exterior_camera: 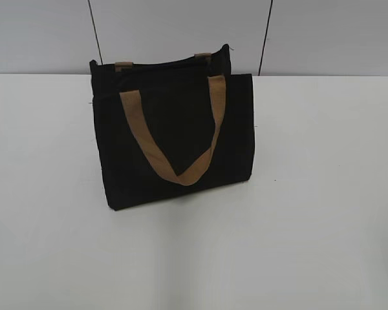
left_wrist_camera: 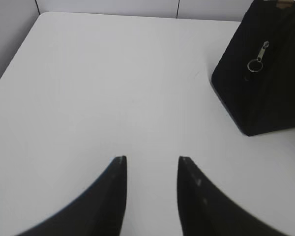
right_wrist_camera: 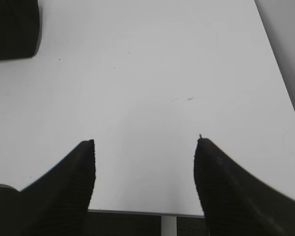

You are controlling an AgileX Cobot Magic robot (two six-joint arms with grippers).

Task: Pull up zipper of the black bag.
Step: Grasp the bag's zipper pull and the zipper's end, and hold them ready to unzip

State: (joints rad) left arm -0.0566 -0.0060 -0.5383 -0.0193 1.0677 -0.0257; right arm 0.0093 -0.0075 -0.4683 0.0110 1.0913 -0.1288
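The black bag (exterior_camera: 174, 135) stands upright on the white table, its front tan strap handle (exterior_camera: 174, 139) drooping in a V. In the left wrist view the bag's side (left_wrist_camera: 263, 83) fills the upper right corner, and the zipper's silvery pull tab with its ring (left_wrist_camera: 257, 60) hangs against it. My left gripper (left_wrist_camera: 150, 160) is open and empty over bare table, well left of and nearer than the bag. My right gripper (right_wrist_camera: 145, 141) is open and empty; a corner of the bag (right_wrist_camera: 12, 27) shows at upper left. Neither gripper shows in the exterior view.
The white table (exterior_camera: 310, 245) extends around the bag. Its near edge shows at the bottom of the right wrist view (right_wrist_camera: 137, 212). A grey panelled wall (exterior_camera: 181, 26) stands behind the bag.
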